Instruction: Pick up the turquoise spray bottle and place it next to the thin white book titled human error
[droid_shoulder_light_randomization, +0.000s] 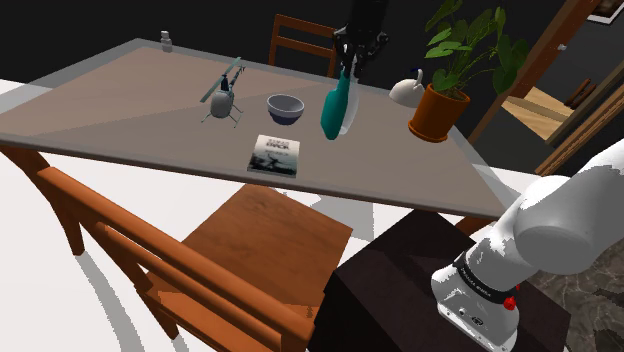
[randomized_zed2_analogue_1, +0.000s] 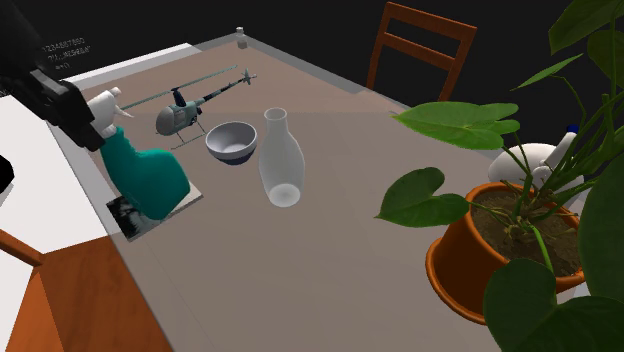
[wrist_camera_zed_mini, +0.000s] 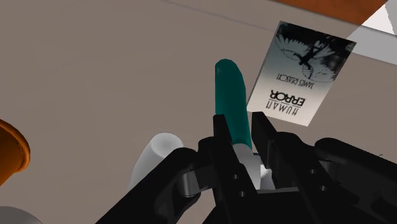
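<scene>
I have the gripper (wrist_camera_zed_mini: 240, 127) pinching the turquoise spray bottle (droid_shoulder_light_randomization: 335, 108) above the table (droid_shoulder_light_randomization: 120, 90) (pickup looks done), with placement beside the white book (droid_shoulder_light_randomization: 274, 155) left.

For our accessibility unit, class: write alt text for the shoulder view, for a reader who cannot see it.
A black gripper holds a turquoise spray bottle by its head, raised over a table. A thin white book lies flat nearer the camera; a toy helicopter, a bowl and a potted plant stand nearby.
</scene>
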